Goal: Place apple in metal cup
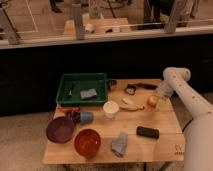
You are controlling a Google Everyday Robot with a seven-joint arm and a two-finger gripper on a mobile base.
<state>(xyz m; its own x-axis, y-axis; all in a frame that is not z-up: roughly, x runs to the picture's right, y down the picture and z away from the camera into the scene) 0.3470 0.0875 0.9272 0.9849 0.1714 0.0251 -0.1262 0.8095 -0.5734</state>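
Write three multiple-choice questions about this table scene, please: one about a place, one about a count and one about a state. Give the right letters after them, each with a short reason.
1. Where is the apple?
A. on the floor
B. beside the banana, right at the gripper
C. on the far counter

2. How many bowls are on the table?
A. one
B. two
C. four

3. What is the state of the metal cup?
A. it holds the apple
B. it lies on the floor
C. it sits by the green tray, with the apple not in it

Answers:
1 B: the apple is at the banana's end, on the arm's side of the table, and the gripper is against it.
2 B: only the purple bowl and the orange bowl show.
3 C: the apple is apart from the cup, across the table.
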